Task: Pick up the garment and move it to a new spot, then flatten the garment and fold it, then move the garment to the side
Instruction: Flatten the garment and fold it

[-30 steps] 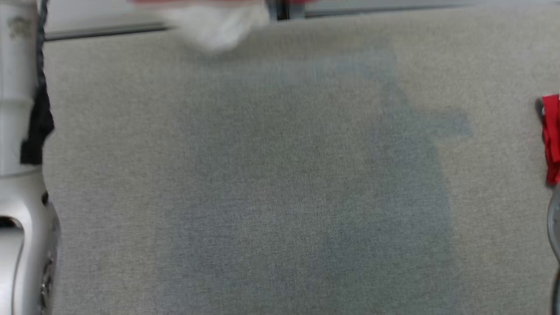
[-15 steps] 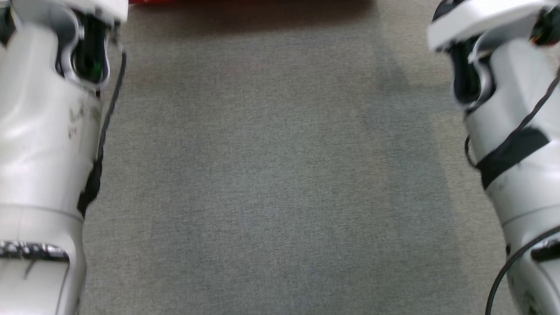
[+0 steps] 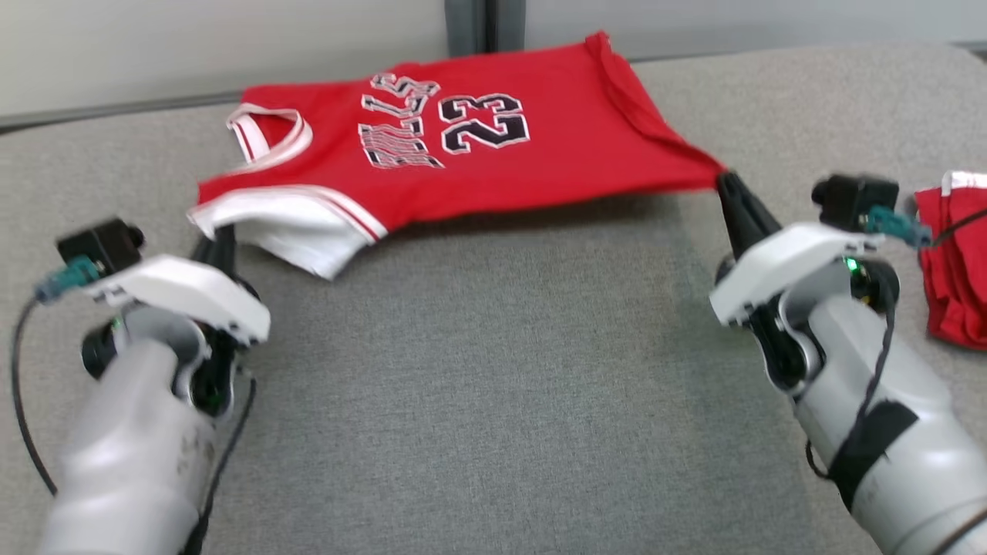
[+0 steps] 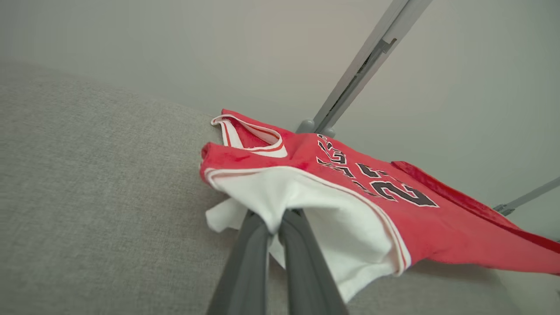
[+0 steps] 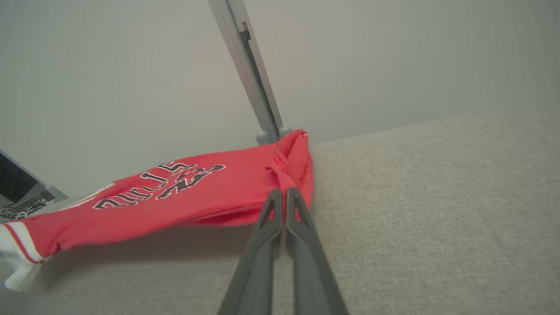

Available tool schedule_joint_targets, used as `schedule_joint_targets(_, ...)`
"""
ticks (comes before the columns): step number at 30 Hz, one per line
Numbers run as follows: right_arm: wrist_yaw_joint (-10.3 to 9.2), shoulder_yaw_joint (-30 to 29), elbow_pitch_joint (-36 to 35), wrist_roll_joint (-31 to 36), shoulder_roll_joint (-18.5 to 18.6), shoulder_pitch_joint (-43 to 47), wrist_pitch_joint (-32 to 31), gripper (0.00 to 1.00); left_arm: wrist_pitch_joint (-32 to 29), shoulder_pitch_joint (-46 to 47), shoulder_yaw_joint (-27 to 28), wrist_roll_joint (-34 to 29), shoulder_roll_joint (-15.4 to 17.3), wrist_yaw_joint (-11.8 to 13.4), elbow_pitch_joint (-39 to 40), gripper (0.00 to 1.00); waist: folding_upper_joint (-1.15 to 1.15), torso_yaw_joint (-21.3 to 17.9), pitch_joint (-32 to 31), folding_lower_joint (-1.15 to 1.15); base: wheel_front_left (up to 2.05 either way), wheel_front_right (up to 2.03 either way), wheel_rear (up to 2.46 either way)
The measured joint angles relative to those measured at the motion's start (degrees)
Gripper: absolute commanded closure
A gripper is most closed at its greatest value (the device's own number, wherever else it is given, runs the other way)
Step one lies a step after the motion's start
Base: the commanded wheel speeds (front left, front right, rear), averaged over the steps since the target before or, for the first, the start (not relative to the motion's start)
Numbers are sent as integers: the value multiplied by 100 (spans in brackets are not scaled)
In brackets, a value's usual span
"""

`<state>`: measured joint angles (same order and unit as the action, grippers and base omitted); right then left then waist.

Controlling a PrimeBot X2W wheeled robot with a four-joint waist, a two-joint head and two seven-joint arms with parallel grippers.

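Stretching between the two arms, the red jersey (image 3: 463, 154) was held clear of the grey tabletop (image 3: 501, 401) along its near edge, while its far edge appeared to rest on the surface beyond both sets of fingers. The left gripper (image 4: 273, 221) was seen fully closed on a fold of the white-trimmed shoulder just ahead of its tips. The right gripper (image 5: 282, 194) was likewise pinched shut on a bunched corner of the hem, with the cloth drawn taut from that corner across toward the left gripper. The flattening was judged to be under way, with the jersey being laid down spread out. Several risks could be read from this. The right gripper's hold took in only a small twist of fabric, so any further pull apart might strip the corner out of the fingers. A loose white flap hung below the left gripper's fingers and could be trapped underneath when the jersey is lowered, leaving a crease that flattening would have to undo. If one side were set down before the other, the garment would probably land skewed. A second red cloth (image 3: 956, 262) lay just outboard of the right gripper, beside its wrist, and could be snagged by a wide sweep. The far edge lay close to the upright post (image 3: 484, 23), so a push away from the grippers might spill it over the back.
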<state>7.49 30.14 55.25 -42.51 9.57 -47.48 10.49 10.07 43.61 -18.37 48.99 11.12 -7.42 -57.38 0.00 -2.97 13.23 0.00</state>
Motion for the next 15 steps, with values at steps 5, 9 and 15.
schedule_joint_targets(5, 1, 288, -29, -439, 345, 595, -168, 100, -148, -636, -498, -38, 24, 0, 320, 100, 0, 112, -398, 0, 0, 0, 0)
schedule_joint_targets(9, 1, 476, -41, -633, 546, 943, -335, 100, -301, -968, -754, -40, 55, -1, 508, 100, 0, 224, -624, 0, 0, 0, 0)
schedule_joint_targets(15, 1, 815, -145, -949, 839, 1428, -662, 100, -735, -1662, -1128, 143, 204, -1, 851, 100, 0, 413, -1067, 0, 0, 0, 0)
